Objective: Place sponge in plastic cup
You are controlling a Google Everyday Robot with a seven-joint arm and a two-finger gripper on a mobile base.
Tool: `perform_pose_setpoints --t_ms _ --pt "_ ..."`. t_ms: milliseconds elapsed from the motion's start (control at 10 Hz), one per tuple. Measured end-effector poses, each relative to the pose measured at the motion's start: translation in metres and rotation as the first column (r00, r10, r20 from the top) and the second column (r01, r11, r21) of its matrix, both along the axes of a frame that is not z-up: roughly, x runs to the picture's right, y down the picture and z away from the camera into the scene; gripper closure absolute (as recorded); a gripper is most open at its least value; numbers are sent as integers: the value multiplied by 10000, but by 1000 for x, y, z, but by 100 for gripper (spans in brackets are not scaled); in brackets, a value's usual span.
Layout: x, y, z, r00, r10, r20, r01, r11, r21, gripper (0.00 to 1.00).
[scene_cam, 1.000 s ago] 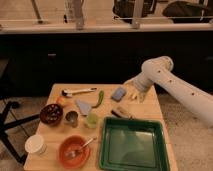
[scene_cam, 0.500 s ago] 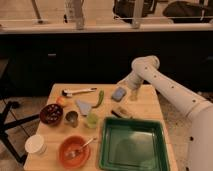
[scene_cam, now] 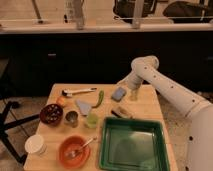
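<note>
Hand low over back-right part of surface, just R of sponge. Jaws spread wide, nothing in grip; whether it touches sponge, can't tell. Sponge lies on surface, well apart from plastic cup. Cup upright mid-surface, betw. dark metal cup & green tray. Tan/dark block betw. sponge & tray.
</note>
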State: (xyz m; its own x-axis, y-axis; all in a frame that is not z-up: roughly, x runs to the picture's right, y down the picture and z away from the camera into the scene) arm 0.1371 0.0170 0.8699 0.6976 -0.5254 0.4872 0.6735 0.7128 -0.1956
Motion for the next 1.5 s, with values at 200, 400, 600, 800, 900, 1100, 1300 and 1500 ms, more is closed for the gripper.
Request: perform_pose_setpoints --t_ms 200,400,600,800,900,1100,1300,1500 --pt "2 2 5 9998 69 -159 -66 9998 211 20" --pt "-1 1 15 10000 36 -87 -34 9997 259 20" --pt "-8 -2 23 10000 -51 47 49 9996 295 20" --pt "-14 -4 41 9996 -164 250 158 9996 236 20" --pt "-18 -5 49 9991 -217 361 209 9996 201 20" --pt "-24 -7 75 9975 -330 622 331 9994 -14 20" --pt "-25 -5 97 9966 -424 701 446 9986 -296 20" --pt "-28 -3 113 9960 -483 756 525 9971 -551 20"
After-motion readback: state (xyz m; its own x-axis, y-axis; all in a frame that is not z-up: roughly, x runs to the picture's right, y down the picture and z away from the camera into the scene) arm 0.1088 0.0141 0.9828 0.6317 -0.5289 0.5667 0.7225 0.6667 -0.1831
